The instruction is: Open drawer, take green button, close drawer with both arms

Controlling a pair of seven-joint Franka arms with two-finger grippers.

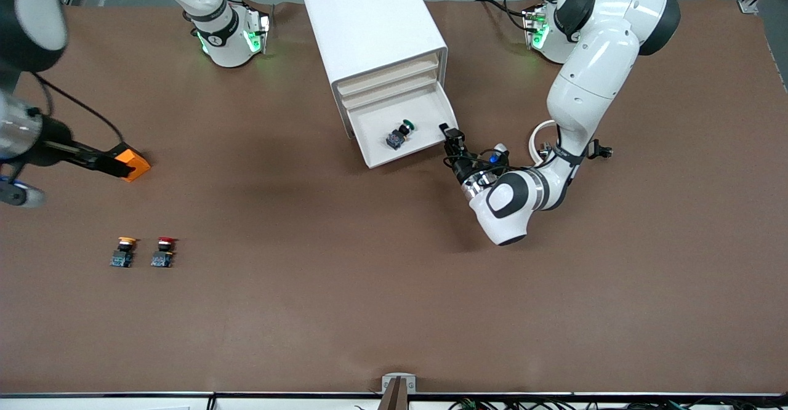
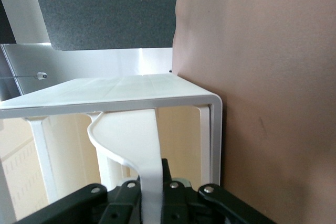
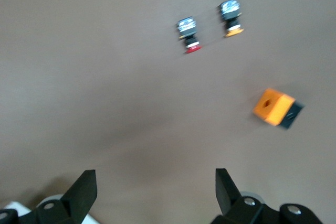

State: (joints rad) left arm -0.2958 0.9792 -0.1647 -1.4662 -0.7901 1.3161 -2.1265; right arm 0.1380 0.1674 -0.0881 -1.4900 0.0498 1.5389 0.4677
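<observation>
The lowest drawer of the white cabinet is pulled out toward the front camera. The green-capped button lies on its side inside it. My left gripper is at the drawer's front corner, toward the left arm's end, and is shut on the front wall. In the left wrist view the fingers pinch that curved white lip. My right gripper hangs open high over bare table toward the right arm's end, with nothing between its fingers. The right arm is moving.
A yellow-capped button and a red-capped button stand side by side on the brown table, toward the right arm's end and nearer the front camera. An orange block with a black part lies farther from the camera than them.
</observation>
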